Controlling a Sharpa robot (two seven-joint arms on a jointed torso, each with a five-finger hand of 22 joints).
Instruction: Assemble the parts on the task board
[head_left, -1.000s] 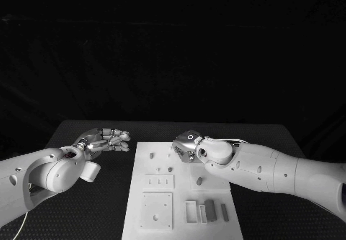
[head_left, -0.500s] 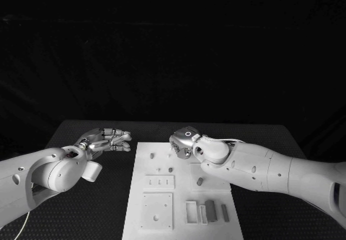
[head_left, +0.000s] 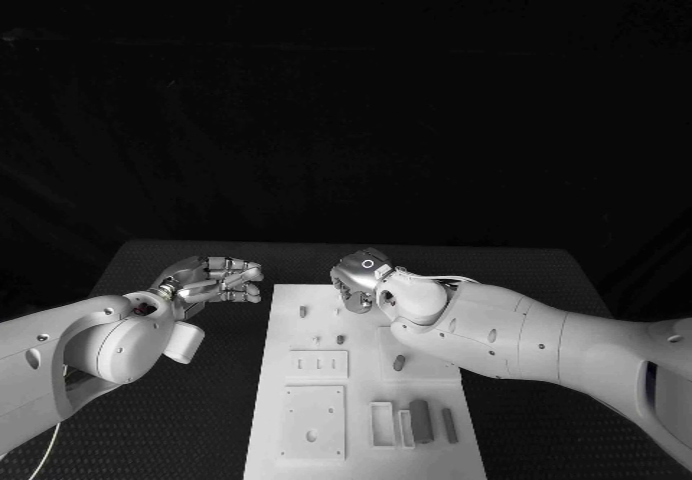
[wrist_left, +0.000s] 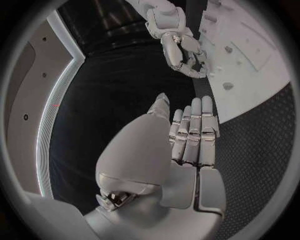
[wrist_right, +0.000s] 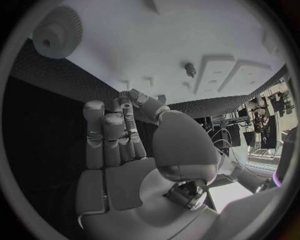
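The white task board (head_left: 361, 400) lies on the black table (head_left: 173, 440) with its long side running from the near edge toward the far edge. At its near right corner stand four narrow parts (head_left: 420, 423), side by side, each with its long axis along the long side of the board: one pale frame, one thin pale strip, one dark block and one thin dark bar. A small dark part (head_left: 400, 363) lies near the right edge, about the middle of the board. Near the far edge, small pegs (head_left: 304, 312) stand on the board; I cannot count them surely.

The left hand (head_left: 216, 279) hangs over the table just beside the far left corner of the board, not touching it. Its fingers (wrist_left: 191, 131) are stretched out close together, only slightly bent, and hold nothing.

The right hand (head_left: 361, 280) is over the far edge of the board, with the arm crossing the right side of the board. Its fingers (wrist_right: 112, 131) are bent in close to each other, and the right wrist view shows a small toothed part between thumb and finger. In that same view a round toothed wheel (wrist_right: 57, 31) lies at a corner of the board.
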